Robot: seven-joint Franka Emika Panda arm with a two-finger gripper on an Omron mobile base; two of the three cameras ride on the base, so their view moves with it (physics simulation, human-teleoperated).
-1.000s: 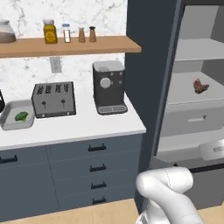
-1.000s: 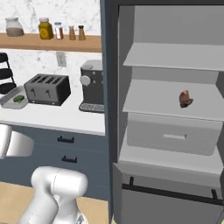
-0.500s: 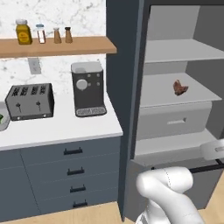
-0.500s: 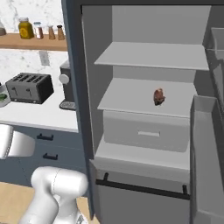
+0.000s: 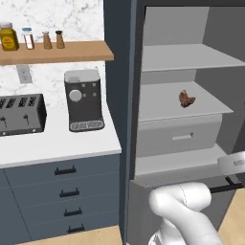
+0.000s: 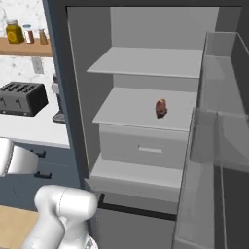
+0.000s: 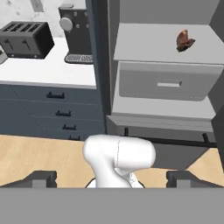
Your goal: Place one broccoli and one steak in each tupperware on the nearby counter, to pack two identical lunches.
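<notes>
Open fridge (image 6: 146, 63); steak (image 5: 186, 98) mid-shelf.

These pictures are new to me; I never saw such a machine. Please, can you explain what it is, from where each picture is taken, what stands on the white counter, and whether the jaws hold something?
The machine is a white robot arm on a base that can drive, in a simulated kitchen. Two pictures come from cameras on the base, behind the arm to its left and to its right. The third comes from a camera on the hand, looking along the gripper; its two dark finger tips rise at the bottom, wide apart, with nothing between them.

On the counter stand a black toaster and a coffee machine. Above, a wooden shelf carries small jars.

Beside the counter is an open fridge. One steak lies on its middle shelf, above a drawer.
</notes>
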